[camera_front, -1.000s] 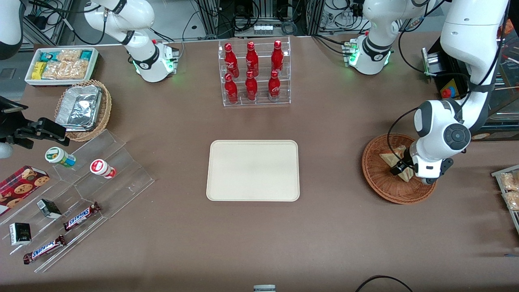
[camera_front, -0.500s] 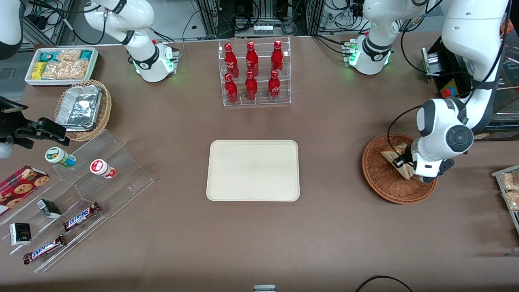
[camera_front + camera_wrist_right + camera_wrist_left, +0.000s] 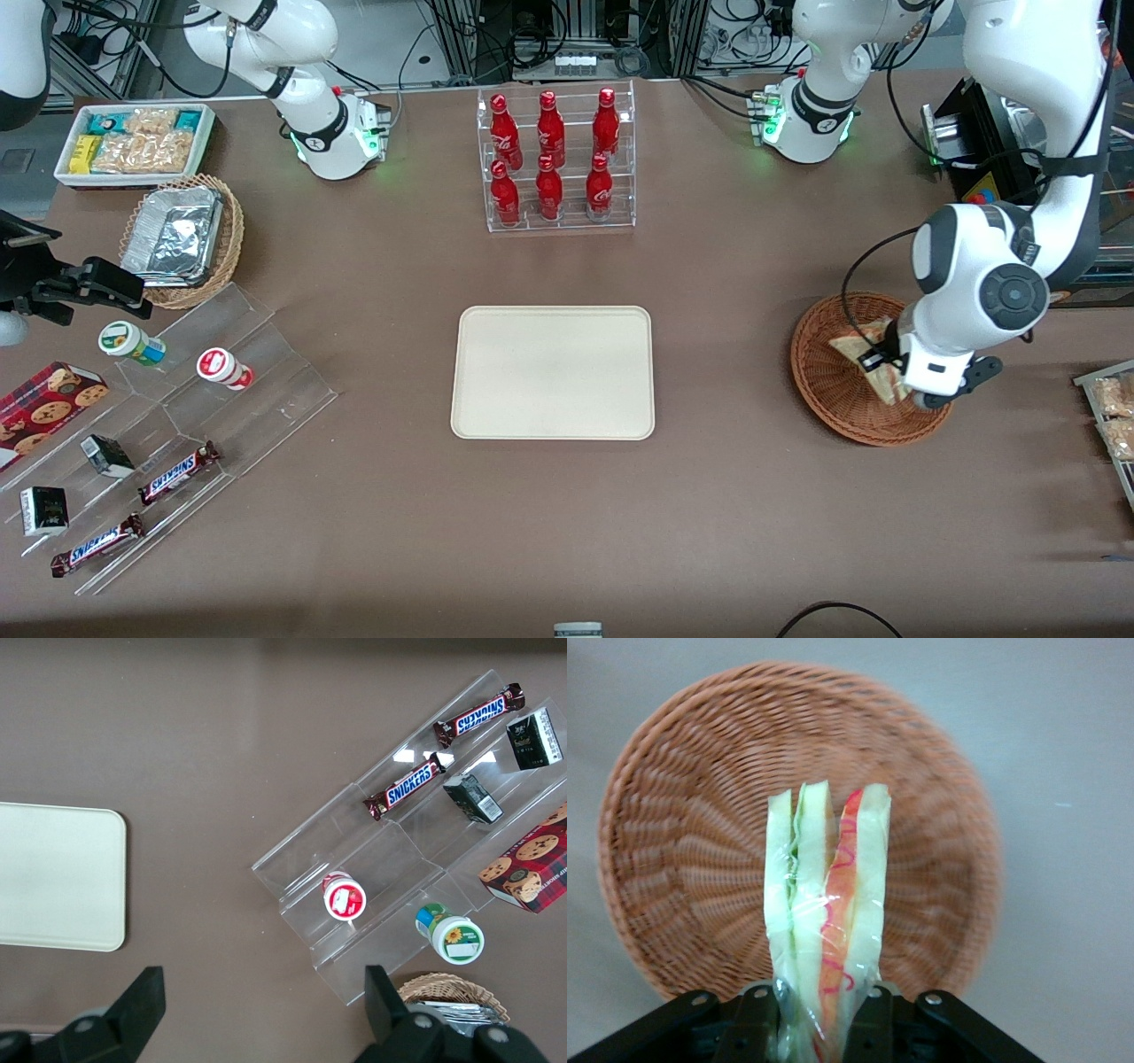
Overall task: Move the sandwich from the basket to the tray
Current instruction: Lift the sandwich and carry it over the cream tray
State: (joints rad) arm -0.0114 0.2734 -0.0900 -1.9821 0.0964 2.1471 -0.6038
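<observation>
My left gripper (image 3: 886, 370) is shut on the sandwich (image 3: 866, 356) and holds it above the reddish-brown wicker basket (image 3: 828, 390) at the working arm's end of the table. In the left wrist view the wrapped sandwich (image 3: 826, 904) stands on edge between the black fingers (image 3: 757, 1023), its red, yellow and green layers showing, with the basket (image 3: 682, 850) below it and nothing else in it. The gripper (image 3: 824, 1028) grips the sandwich's lower end. The cream tray (image 3: 553, 372) lies bare at the table's middle; it also shows in the right wrist view (image 3: 58, 877).
A clear rack of red bottles (image 3: 555, 159) stands farther from the camera than the tray. Toward the parked arm's end are a tan basket with foil containers (image 3: 182, 237), a white bin of snacks (image 3: 133, 142) and a clear stepped stand with candy bars (image 3: 177, 470). Snack packets (image 3: 1112, 416) lie near the basket.
The gripper has risen with the sandwich clamped in it, lifting it off the basket floor. The wrist has shifted slightly upward and outward. Nothing else has moved.
</observation>
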